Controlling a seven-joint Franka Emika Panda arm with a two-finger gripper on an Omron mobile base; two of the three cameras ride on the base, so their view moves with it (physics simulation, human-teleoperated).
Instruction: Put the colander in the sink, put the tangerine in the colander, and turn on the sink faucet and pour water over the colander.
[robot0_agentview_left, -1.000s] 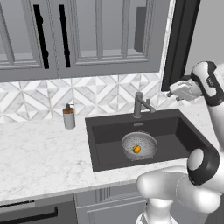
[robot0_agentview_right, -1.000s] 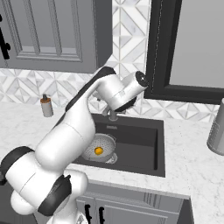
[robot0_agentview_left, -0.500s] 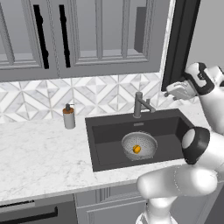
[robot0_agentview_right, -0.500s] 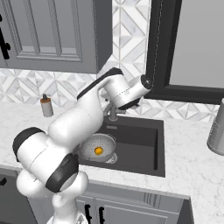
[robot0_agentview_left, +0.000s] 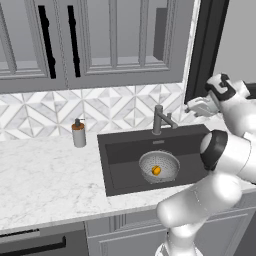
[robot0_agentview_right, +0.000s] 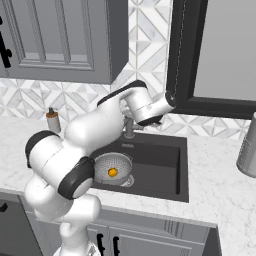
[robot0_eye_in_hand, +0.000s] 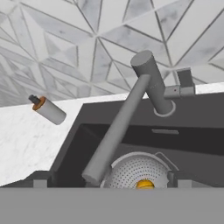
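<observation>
Currently the gripper (robot0_agentview_left: 192, 107) hangs fully open and empty, right of the sink faucet (robot0_agentview_left: 161, 120) at the sink's (robot0_agentview_left: 120, 150) far edge, evidently positioned to reach its lever. The tangerine (robot0_agentview_left: 156, 170) sits inside the colander (robot0_agentview_left: 159, 167) on the basin floor, near the spout; no water runs.

Sink (robot0_agentview_left: 120, 150) dark charcoal. Colander (robot0_agentview_left: 159, 165) silver-grey, perforated all over. Tangerine (robot0_agentview_left: 156, 170) orange. Faucet (robot0_agentview_left: 159, 119) dark grey. Bench (robot0_agentview_left: 45, 175) white, grey-veined marble. Backsplash (robot0_agentview_left: 120, 110) grey-and-white geometric tile.
</observation>
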